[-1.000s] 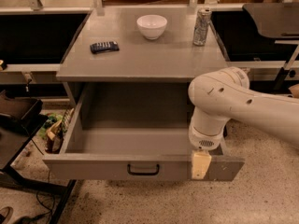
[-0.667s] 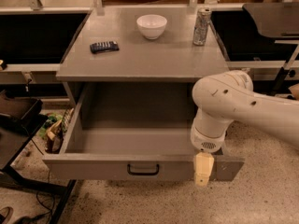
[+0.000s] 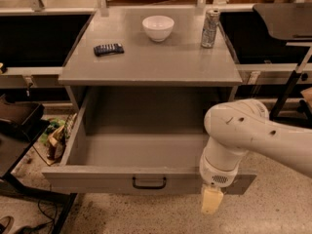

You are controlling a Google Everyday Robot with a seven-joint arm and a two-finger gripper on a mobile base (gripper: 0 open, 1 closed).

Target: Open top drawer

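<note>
The top drawer (image 3: 97,177) is pulled far out of the grey cabinet, and its deep grey box is bare inside. Its small black bar handle (image 3: 149,182) sits at the middle of the front. My gripper (image 3: 212,200) hangs from the white arm in front of the drawer's right end, to the right of the handle and apart from it. It holds nothing that I can see.
On the cabinet top (image 3: 156,65) stand a white bowl (image 3: 158,27), a silver can (image 3: 210,28) and a dark flat object (image 3: 108,49). A black stand (image 3: 287,89) is at the right. Clutter and a dark frame (image 3: 29,145) lie at the left.
My gripper and arm have moved a little down and outward, away from the cabinet. The drawer has stayed open.
</note>
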